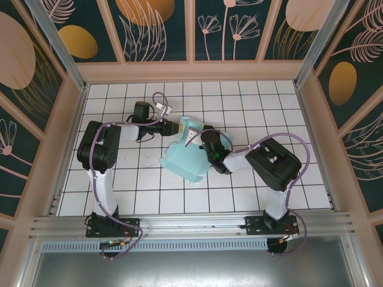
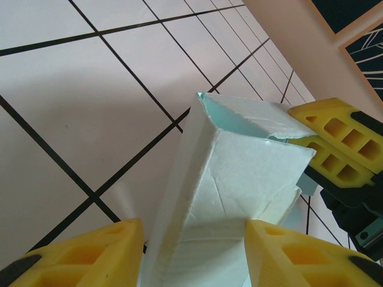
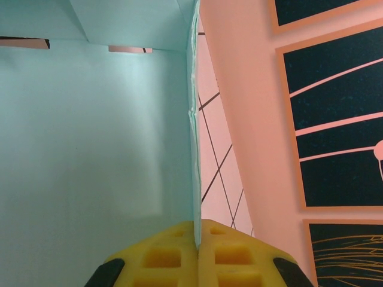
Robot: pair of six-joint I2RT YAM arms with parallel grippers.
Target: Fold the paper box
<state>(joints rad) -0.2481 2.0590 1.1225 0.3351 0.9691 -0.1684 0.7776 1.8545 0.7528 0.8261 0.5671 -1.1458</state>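
Observation:
The pale aqua paper box lies partly folded mid-table, one end raised between the two grippers. My left gripper meets that raised end from the left. In the left wrist view its yellow fingers are about half open, with a folded section of the box between them. My right gripper comes in from the right and is shut on a thin wall of the box, the card's edge pinched between its fingers. Those same fingers clamp the box's upper corner in the left wrist view.
The table is white tile with dark grid lines. Pink-framed panel walls close in the back and both sides. An aluminium rail runs along the near edge by the arm bases.

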